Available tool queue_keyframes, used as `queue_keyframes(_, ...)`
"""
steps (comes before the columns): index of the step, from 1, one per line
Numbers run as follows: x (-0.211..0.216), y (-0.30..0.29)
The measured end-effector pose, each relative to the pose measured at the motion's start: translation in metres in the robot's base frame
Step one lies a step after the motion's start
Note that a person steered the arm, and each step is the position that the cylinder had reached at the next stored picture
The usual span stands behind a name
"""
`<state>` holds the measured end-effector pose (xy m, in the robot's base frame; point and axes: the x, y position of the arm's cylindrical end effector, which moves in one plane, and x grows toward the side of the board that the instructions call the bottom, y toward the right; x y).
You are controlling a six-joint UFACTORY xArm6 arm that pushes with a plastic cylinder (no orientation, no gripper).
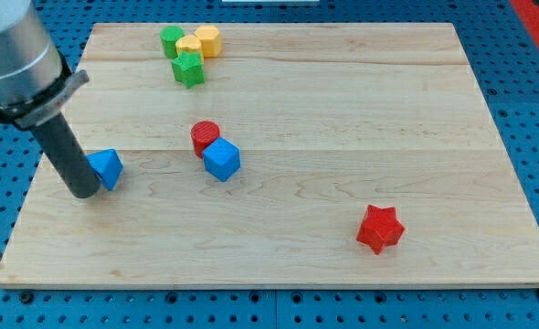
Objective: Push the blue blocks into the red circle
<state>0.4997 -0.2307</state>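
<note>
As the rod came down from the view's upper left, my tip (84, 193) rested on the desk (343, 119) near its left edge. The end effector was a plain dark rod with no jaws to part or close, so it clamped nothing.

Task items:
- Blue triangular block (106, 168): lay immediately to the view's right of my tip, touching the rod or all but touching it; the contact could not be made out for certain.
- Blue cube (221, 159): lay near the desk's middle, well to the view's right of my tip, with the triangular block between them.
- Red cylinder (205, 136): stood just above and left of the blue cube, touching it or very nearly so.

Other items:
- Red star block (380, 228): lay alone toward the view's lower right, well apart from everything else.
- Green cylinder (172, 40), yellow block (189, 47), yellow hexagonal block (207, 40) and green star-like block (188, 69): clustered together near the top edge, left of centre, the green star-like one lowest of the group.

The desk was a pale wooden board lying on a blue perforated surface (525, 91).
</note>
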Motion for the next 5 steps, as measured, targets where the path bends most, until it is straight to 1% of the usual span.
queue_keyframes(1,-0.013,-0.007)
queue_keyframes(3,-0.026,0.095)
queue_keyframes(4,0.027,0.094)
queue_keyframes(5,0.066,0.193)
